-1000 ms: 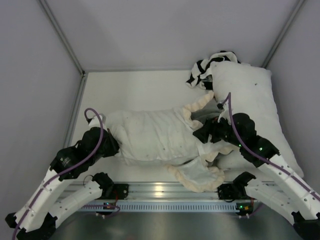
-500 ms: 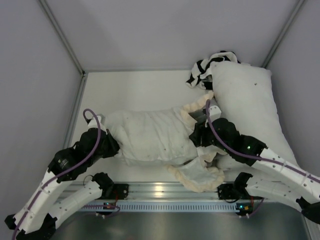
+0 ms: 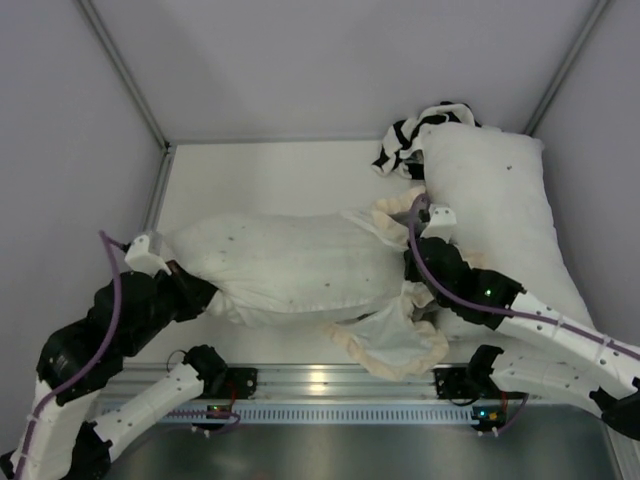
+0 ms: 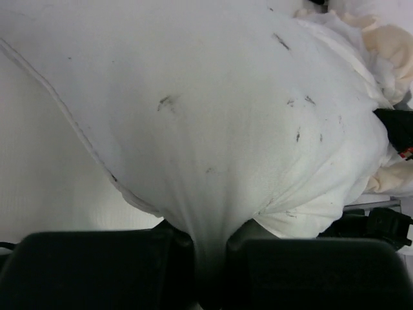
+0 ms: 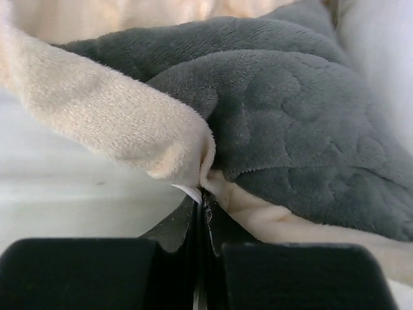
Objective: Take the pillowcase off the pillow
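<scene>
A pale white table (image 3: 270,175) boxed in by plain grey walls (image 3: 330,60) carries everything. Across its near half lies the plump rectangular white pillow with tiny dark specks (image 3: 290,262). Its cloth is smooth and drawn into tight pleats at its left end. There the left gripper (image 4: 210,248) has its black fingers clamped on a pinch of the pillow's fabric, which fans out taut from the jaws. The left arm is raised at the pillow's left, elbow out toward the wall.

At the pillow's right end sits the soft pillowcase, dark grey plush on one face, cream on the other, with a ruffled cream frill (image 3: 395,345). It is gathered at that end and spills toward the table's near edge. The right gripper (image 5: 203,210) is closed tight on the pillowcase's edge, where the fuzzy cream frill meets the quilted grey plush; the seam sits right between the fingertips. The right arm reaches in from the pillow's near right, wrist bent over the bunched case.

Just right of the pillow lies a long plain white cushion (image 3: 500,200). Beyond the pillow's far right corner is a small crumpled black-and-white patterned cloth (image 3: 405,140).
</scene>
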Available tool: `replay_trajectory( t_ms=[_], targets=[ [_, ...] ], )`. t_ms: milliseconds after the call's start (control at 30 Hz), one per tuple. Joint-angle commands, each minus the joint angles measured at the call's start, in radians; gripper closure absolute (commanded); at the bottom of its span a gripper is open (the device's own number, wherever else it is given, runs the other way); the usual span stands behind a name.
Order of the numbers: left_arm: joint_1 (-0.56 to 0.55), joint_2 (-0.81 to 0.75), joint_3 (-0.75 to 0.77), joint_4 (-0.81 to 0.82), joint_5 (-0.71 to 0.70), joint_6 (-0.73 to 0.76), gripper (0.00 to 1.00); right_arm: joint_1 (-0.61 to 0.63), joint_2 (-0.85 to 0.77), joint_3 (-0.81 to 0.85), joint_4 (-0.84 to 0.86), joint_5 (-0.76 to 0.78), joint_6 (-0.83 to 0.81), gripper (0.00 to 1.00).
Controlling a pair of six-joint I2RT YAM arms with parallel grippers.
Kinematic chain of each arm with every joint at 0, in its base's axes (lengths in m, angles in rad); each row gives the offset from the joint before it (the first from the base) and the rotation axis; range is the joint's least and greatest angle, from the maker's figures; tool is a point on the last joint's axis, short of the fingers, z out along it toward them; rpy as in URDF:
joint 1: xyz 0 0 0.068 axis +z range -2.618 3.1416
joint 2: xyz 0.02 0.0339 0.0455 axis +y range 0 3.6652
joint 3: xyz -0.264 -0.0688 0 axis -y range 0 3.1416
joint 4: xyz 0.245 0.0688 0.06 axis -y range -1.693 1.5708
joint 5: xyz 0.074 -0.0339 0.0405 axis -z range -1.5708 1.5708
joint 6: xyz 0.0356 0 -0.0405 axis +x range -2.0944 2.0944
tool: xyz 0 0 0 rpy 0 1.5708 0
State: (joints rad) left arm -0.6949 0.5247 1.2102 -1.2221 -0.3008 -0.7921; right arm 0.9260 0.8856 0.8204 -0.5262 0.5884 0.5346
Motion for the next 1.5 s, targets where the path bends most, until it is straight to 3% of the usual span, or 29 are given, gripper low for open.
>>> replay_trajectory(
  t_ms=[0,233,533,900,1167,1300,1467],
  targets=[
    [0.005,-0.068,0.162,-0.057,-0.185,-0.022,1.0,-0.01,0.026,0.016,-0.1,0.171,-0.022,1.0],
    [-0.046,-0.127,0.345,-0.286,-0.336,-0.101,1.0,-0.021,0.07,0.028,-0.1,0.209,-0.025,1.0],
    [-0.198,-0.281,0.33,-0.286,-0.357,-0.248,1.0,-0.11,0.153,0.046,0.0,0.143,-0.077,1.0],
    [-0.215,-0.33,0.47,-0.286,-0.408,-0.248,1.0,-0.467,0.227,0.069,0.135,-0.144,-0.121,1.0],
    [-0.229,-0.419,0.325,-0.286,-0.379,-0.334,1.0,-0.543,0.286,0.181,0.195,-0.264,-0.052,1.0],
    [-0.238,-0.445,0.23,-0.287,-0.257,-0.363,1.0,-0.543,0.358,0.183,0.31,-0.373,0.001,1.0],
    [-0.229,-0.486,0.305,-0.286,-0.175,-0.401,1.0,-0.541,0.556,0.307,0.321,-0.421,0.01,1.0]
  ],
)
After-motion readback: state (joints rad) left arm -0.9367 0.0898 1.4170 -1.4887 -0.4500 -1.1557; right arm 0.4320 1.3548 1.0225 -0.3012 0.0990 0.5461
